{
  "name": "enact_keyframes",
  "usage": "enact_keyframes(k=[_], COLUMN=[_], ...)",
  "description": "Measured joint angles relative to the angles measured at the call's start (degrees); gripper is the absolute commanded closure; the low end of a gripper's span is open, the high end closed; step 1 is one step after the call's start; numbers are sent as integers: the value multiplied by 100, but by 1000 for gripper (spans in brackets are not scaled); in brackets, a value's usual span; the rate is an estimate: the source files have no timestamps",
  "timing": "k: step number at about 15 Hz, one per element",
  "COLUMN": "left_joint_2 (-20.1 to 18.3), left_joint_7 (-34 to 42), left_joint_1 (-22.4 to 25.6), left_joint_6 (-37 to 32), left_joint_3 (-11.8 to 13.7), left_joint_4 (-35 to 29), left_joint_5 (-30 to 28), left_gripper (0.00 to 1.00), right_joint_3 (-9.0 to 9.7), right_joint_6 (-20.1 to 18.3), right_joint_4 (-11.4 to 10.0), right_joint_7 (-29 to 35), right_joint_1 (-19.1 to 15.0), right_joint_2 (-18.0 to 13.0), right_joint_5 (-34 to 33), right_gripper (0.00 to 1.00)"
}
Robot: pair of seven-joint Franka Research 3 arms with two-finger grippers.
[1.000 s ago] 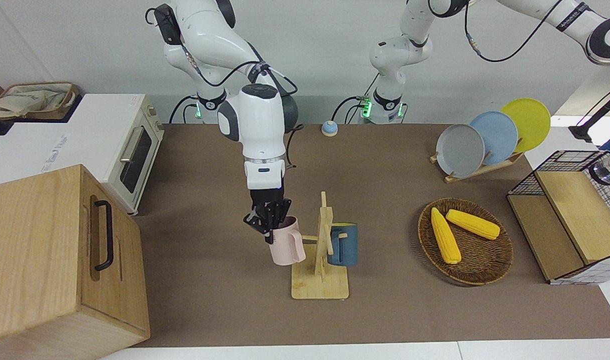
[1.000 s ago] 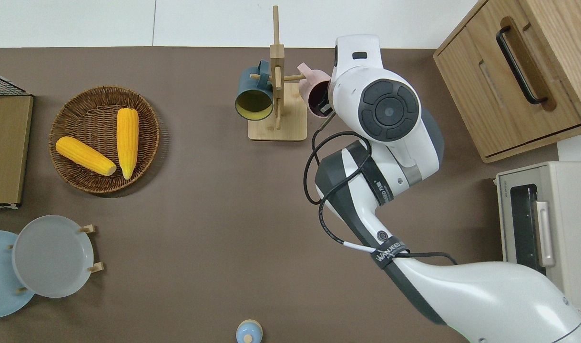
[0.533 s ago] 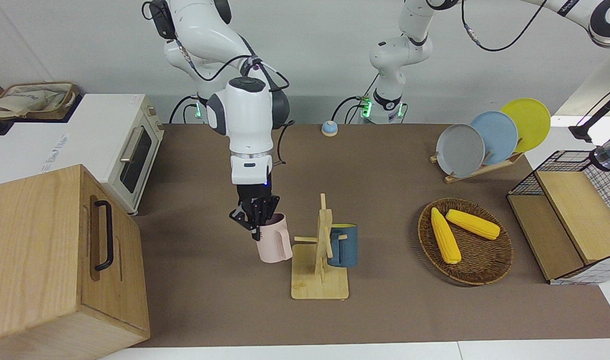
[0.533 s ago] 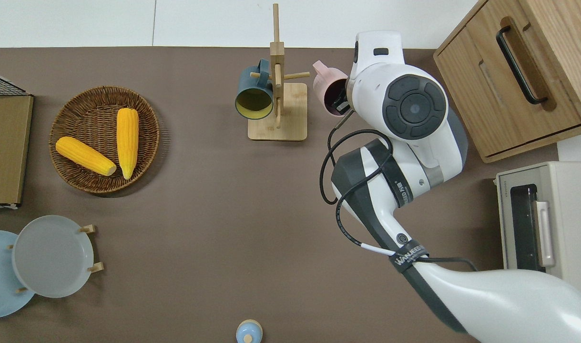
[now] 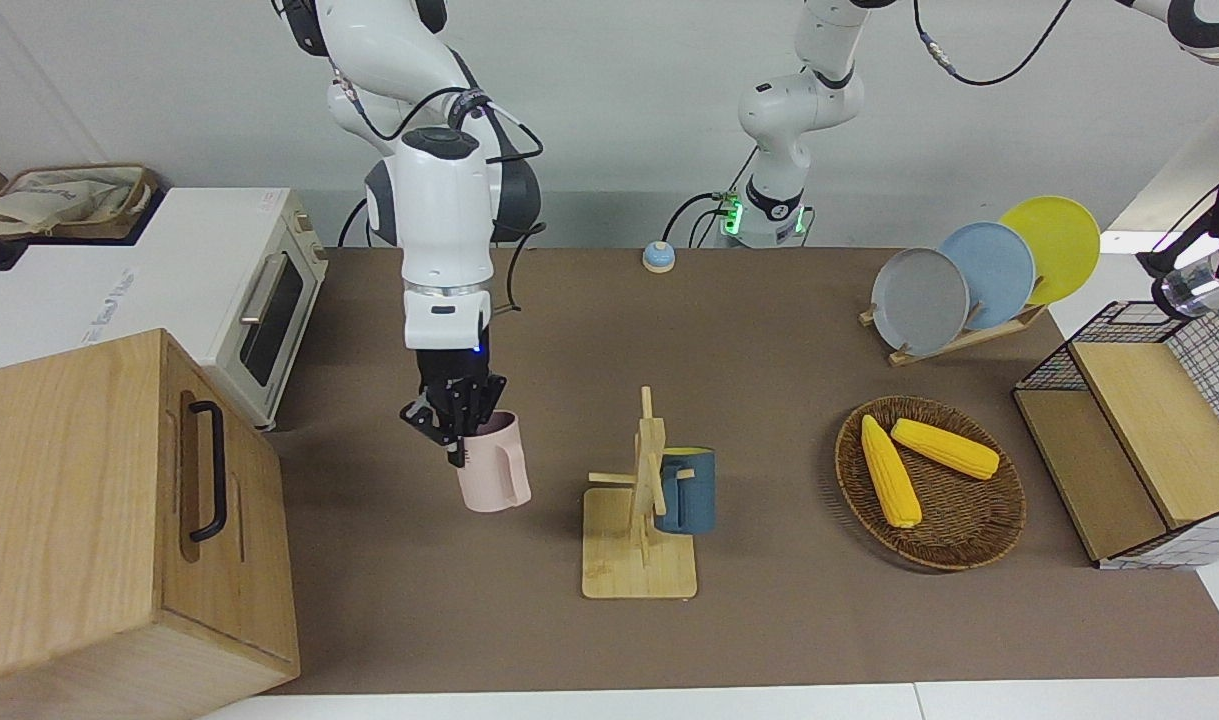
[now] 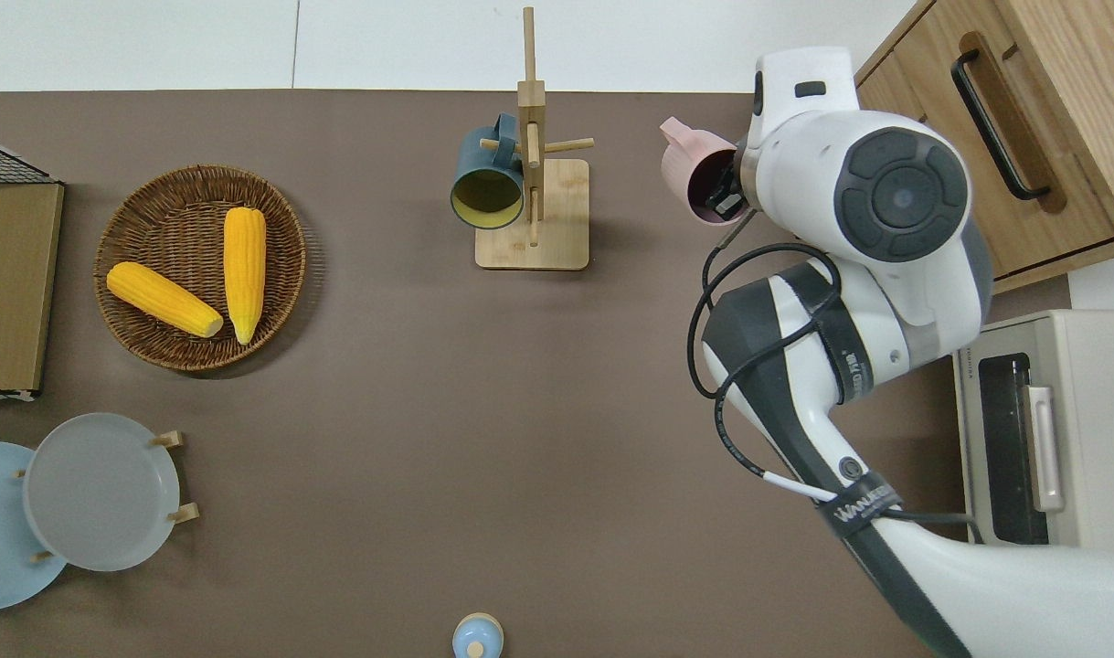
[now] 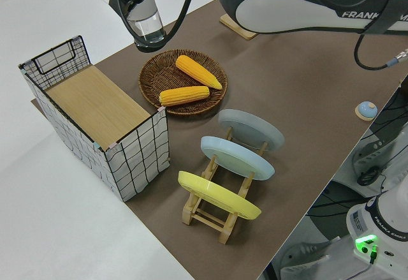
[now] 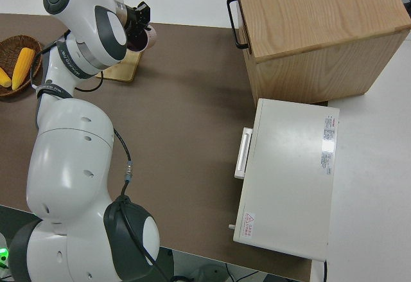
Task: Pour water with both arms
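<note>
Right gripper (image 5: 456,422): in the air, jaws clamped on the rim of the pink mug (image 5: 494,475), one finger (image 6: 723,194) inside it.
Pink mug: lifted clear of the table (image 5: 789,620), mouth up and slightly tilted, over bare table between the rack (image 5: 641,520) and the cabinet (image 5: 89,520), apart from both; its handle points toward the rack.
Left gripper (image 7: 141,2): raised at the left arm's end of the table, out of the overhead view; jaws closed around the top of a clear container (image 7: 148,28).
Clear container: hanging tilted from the gripper, with some water in it, in the air near the crate (image 7: 95,111) and the basket (image 7: 185,101).
Rack: wooden, standing farther from the robots than mid-table; a blue mug (image 5: 687,490) hangs on its side toward the left arm's end.
Basket: wicker, holding two corn cobs (image 5: 889,470), between rack and crate.
Plates (image 5: 954,275): three, on edge in a stand, nearer to the robots than the basket.
Oven (image 5: 259,300): at the right arm's end, nearer to the robots than the cabinet.
</note>
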Motion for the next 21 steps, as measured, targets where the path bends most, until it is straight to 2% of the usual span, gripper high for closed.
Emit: enact_keyframes(k=[4, 10, 13, 16, 17, 19, 21], left_joint_2=[-414, -1210, -1655, -2109, -2258, -2529, -2782], left_joint_7=[-279, -390, -398, -398, -398, -399, -406], left_joint_1=[-4, -3, -1, 0, 1, 5, 7], left_joint_6=[-84, 27, 496, 994, 1100, 1199, 1232], left_joint_3=[-275, -564, -685, -883, -967, -1149, -1313], left_joint_4=[-385, -1416, -2137, -2968, -3223, -3638, -3975], left_joint_5=[388, 576, 639, 650, 652, 654, 655], left_gripper=[1000, 1000, 1000, 1000, 1000, 1000, 1000], right_joint_3=[12, 1, -1, 46, 106, 363, 771], right_joint_6=[-484, -1751, -2419, -2872, -2956, -3067, -3101], right_joint_4=[-63, -87, -89, -88, -88, -88, -88], right_joint_7=[-131, -146, -10, 540, 760, 1194, 1992], right_joint_1=[-242, -513, -601, -609, -611, -611, -595], right_joint_2=[-205, -443, -505, -552, -564, -584, -609], right_joint_5=[52, 1140, 1737, 2320, 2487, 2648, 2666], right_gripper=[1000, 1000, 1000, 1000, 1000, 1000, 1000])
